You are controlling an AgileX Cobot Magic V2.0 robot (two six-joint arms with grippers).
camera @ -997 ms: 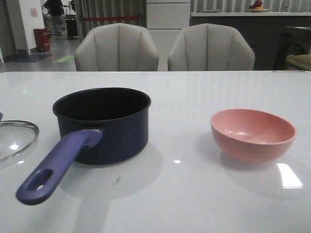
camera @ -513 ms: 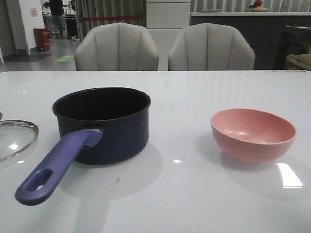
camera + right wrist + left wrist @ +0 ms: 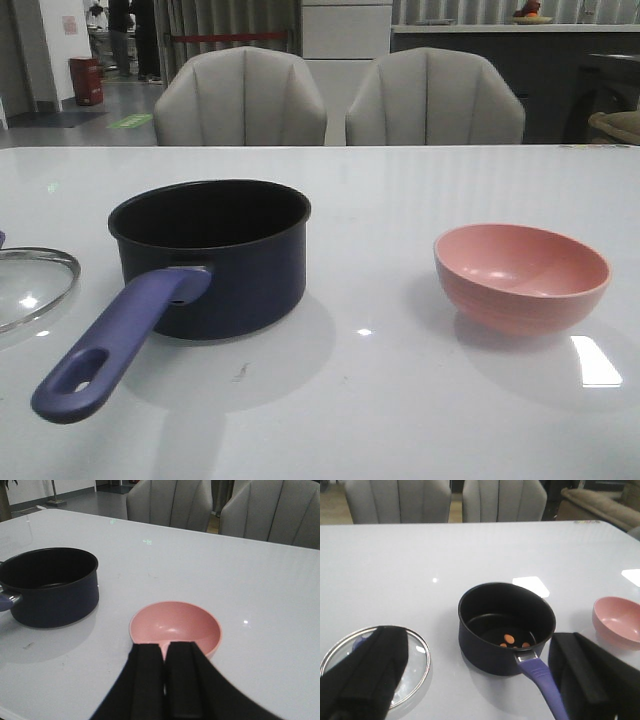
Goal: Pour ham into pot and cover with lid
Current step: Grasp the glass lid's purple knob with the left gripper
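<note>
My left gripper (image 3: 480,680) gaped wide short of the pot (image 3: 506,627) holding the ham (image 3: 509,639); my right gripper (image 3: 164,680) was closed, empty, near the bowl (image 3: 175,627).

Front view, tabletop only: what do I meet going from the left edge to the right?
Lid at the left edge, cut off by the frame → pot, its handle pointing toward the camera and to the left → pink bowl.
</note>
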